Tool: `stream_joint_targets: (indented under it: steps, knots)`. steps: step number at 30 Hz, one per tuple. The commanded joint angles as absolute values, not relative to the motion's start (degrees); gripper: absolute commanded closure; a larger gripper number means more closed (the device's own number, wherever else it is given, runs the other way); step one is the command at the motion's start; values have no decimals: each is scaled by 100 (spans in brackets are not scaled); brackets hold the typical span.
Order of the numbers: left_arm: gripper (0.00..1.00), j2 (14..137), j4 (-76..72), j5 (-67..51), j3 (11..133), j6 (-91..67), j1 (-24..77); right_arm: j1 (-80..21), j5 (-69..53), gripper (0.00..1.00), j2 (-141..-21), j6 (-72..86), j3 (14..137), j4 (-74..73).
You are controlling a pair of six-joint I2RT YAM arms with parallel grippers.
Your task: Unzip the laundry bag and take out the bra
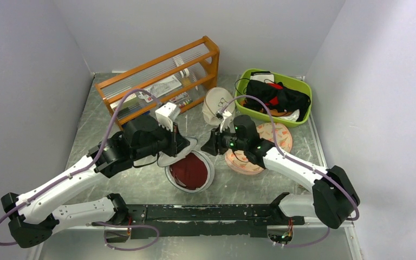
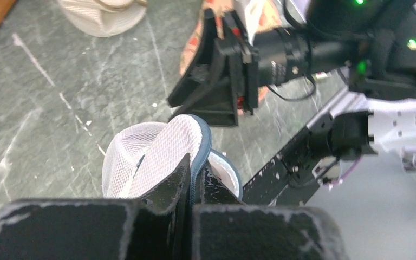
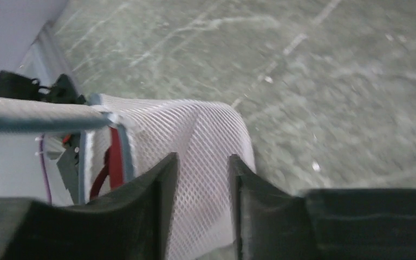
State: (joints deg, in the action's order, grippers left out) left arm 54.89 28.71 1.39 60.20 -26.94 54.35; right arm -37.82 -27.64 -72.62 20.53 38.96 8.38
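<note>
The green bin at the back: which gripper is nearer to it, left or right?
Right. The right gripper sits in front of the green bin, while the left gripper is farther left, at the laundry bag.

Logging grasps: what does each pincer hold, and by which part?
Left pincer is shut on the laundry bag rim. Right pincer is open beside the bag; it holds nothing.

The round white mesh laundry bag (image 1: 190,172) lies at the table's near middle, its dark-edged lid lifted open, with the maroon bra (image 1: 189,170) exposed inside.
</note>
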Motion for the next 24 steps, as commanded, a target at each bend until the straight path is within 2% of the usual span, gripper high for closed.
stream_joint_targets:
  steps: [1,5,8,15,24]
  knots:
    - [93,5556,3151,1199,6392,-3513,5446,-3745,-1767,52,-7014,2202,4193,-698]
    - [93,5567,3244,1411,6459,-3628,5369,-3789,-1752,29,-6898,2407,4357,-1304]
    - [93,5555,3241,1276,6502,-3630,5189,-4014,-1580,20,-6866,2581,4521,-1687]
    - [93,5714,3158,73,6386,-3671,4443,-4866,-327,9,-6649,2851,5034,-2697]
    - [93,5228,2745,-898,5790,-3906,3604,-5093,-420,6,-6326,3248,4759,-2578]
